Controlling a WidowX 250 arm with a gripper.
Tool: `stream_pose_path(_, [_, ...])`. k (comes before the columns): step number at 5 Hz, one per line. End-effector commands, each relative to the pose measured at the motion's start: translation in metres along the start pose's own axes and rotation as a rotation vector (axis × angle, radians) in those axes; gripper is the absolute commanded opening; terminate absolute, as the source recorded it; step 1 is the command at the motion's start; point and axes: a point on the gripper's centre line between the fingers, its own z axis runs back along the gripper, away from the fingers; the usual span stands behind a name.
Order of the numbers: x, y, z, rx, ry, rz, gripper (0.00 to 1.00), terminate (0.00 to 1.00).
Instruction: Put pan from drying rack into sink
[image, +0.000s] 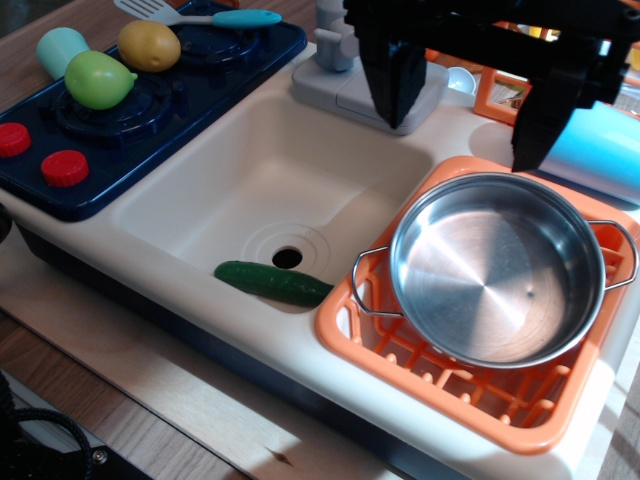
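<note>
The sink (200, 200) is the landmark: the drying rack (440, 400) sits against its right side, with the pan (495, 270) resting inside it. The gripper (465, 105) hangs spread open and empty above the sink's back right corner, behind the pan. A cucumber (272, 283) lies at the sink's front edge beside the drain.

A wooden table (150, 400) carries 1 cream toy kitchen unit (200, 330).

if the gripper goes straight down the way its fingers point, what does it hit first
Probably the far rim of the pan in the drying rack; the open gripper hangs above it, though depth is hard to judge.
</note>
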Motion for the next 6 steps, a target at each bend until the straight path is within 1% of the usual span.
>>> stream_pose_path(1, [0.0, 0.0, 0.0, 0.0, 0.0, 0.0, 1.0, 0.0])
stream_pose_path(2, [0.012, -0.008, 0.007, 0.046, 0.034, 0.157, 1.0, 0.0])
stream_pose_path(3, [0.019, -0.016, 0.005, 0.072, -0.007, 0.373, 1.0, 0.0])
stream_pose_path(4, [0.022, -0.024, 0.0, 0.1, -0.081, 0.585, 1.0, 0.0])
stream_pose_path(5, [0.025, -0.022, -0.007, 0.091, -0.097, 0.76, 1.0, 0.0])
stream_pose_path(6, [0.032, -0.009, -0.018, 0.045, -0.102, 0.852, 1.0, 0.0])
